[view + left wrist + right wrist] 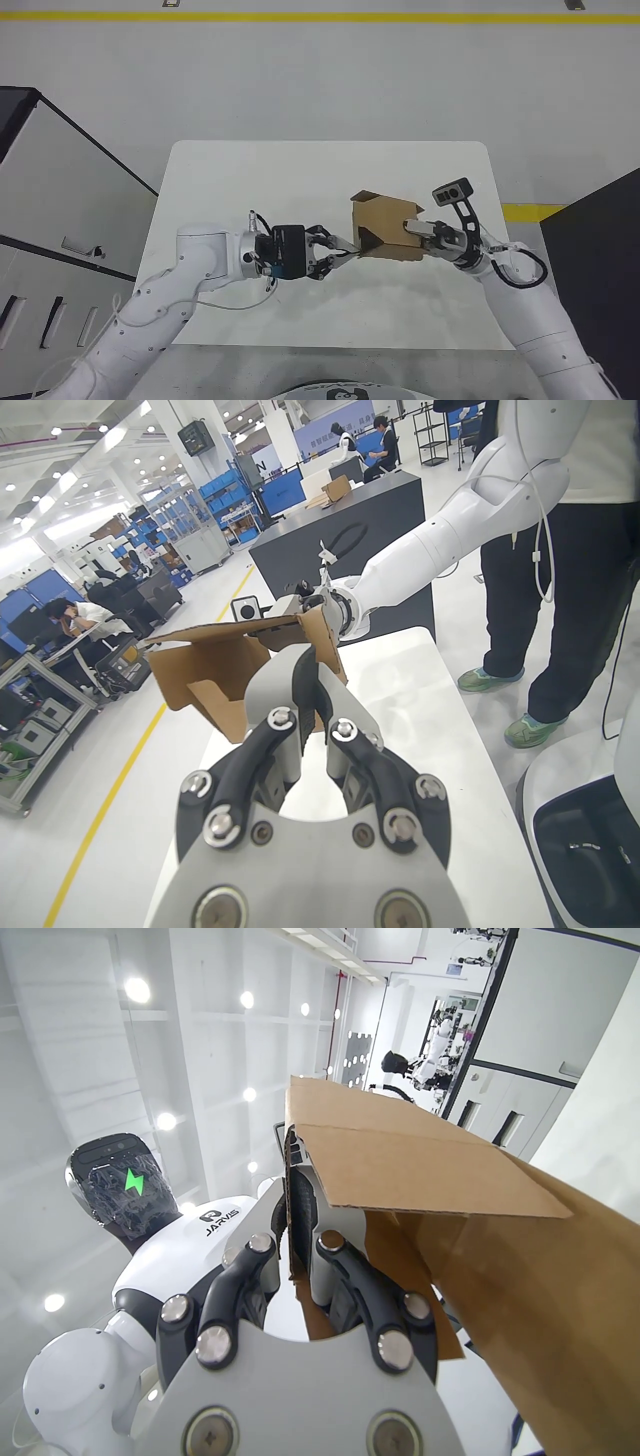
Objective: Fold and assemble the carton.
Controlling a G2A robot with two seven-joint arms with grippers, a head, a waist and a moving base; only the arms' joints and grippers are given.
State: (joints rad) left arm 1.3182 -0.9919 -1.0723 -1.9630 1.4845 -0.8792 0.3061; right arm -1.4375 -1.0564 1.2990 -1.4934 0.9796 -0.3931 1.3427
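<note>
The left gripper (350, 248) is pinched closed on a flap at the left side of the carton (384, 214). The carton is half-open, right of the centre of the table (300, 180), between both arms. The right gripper (412, 228) is clamped tight on the carton's right wall edge.

White arms (160, 297), thin cables (538, 525); left hand (309, 672), right hand (291, 1188): grey plate, black linkages, silver screws.
</note>
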